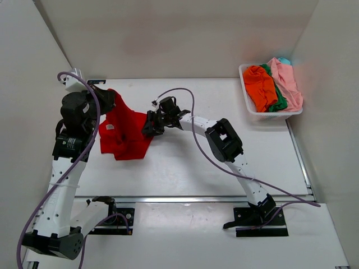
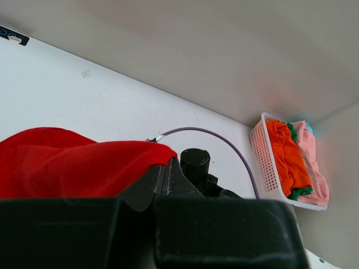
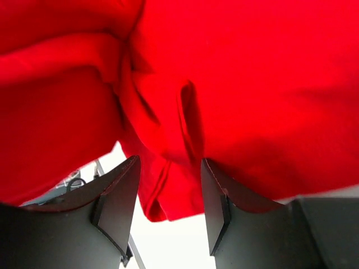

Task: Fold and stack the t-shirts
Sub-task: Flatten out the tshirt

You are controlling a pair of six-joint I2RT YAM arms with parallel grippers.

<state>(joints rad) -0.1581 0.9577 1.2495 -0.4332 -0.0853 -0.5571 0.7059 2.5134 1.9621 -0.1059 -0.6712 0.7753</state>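
Because soft, light and limp, best taken at a hem or shoulder seam. Toward the worktop's (image 1: 185, 168) left edge, the red t-shirt (image 1: 126, 134): pinched shut in the left end effector (image 2: 166, 168), plain from that wrist; straddled by the right end effector (image 3: 169, 168), fingers (image 3: 118, 202) apart.
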